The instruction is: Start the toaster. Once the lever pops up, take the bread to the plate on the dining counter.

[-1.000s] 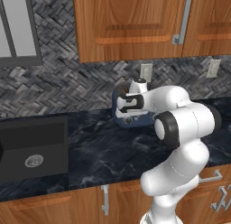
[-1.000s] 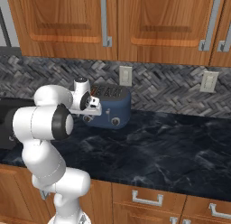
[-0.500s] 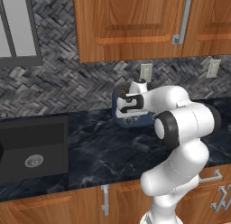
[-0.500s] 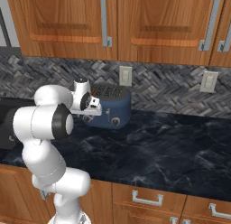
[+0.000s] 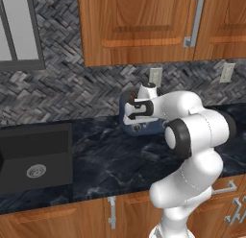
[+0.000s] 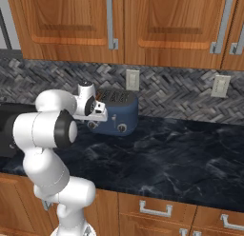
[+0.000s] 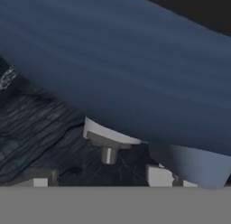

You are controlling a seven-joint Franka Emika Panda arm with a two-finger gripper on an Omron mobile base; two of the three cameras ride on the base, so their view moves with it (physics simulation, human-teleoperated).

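Observation:
The dark blue toaster stands at the back of the black marble counter, against the herringbone backsplash. In the left base view my arm covers most of the toaster. A brown edge of the bread shows in its top slots. My gripper is at the toaster's left end, open, the same gripper low beside that end. In the hand view the toaster's blue wall is very close, and a pale grey lever tab juts from it just beyond my open gripper. The plate and the dining counter are out of view.
A black sink is set into the counter at the left. Two wall outlets sit on the backsplash. Wooden upper cabinets hang above the toaster. Bare marble counter stretches to the right.
The hand has stayed almost still at the toaster's left end; the jaws stay open.

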